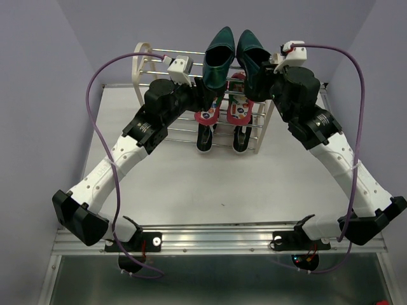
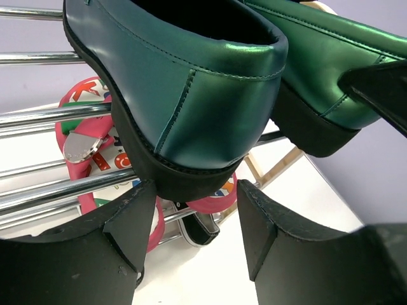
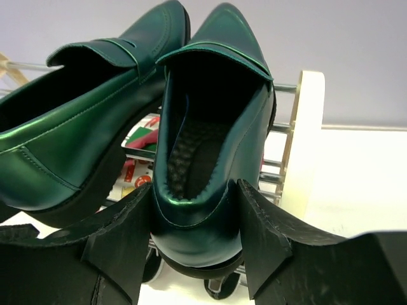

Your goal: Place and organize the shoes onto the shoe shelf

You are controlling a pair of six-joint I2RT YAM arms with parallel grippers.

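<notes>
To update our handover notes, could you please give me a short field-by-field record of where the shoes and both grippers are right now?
Shoe shelf: far side of the table, facing the arms
Top tier: left loafer and right loafer, side by side, heels toward the arms
Next tier down: red flip-flops
Lowest tier: black sneakers
Left gripper: fingers opening around the left loafer's heel
Right gripper: fingers appear closed on the right loafer's heel
</notes>
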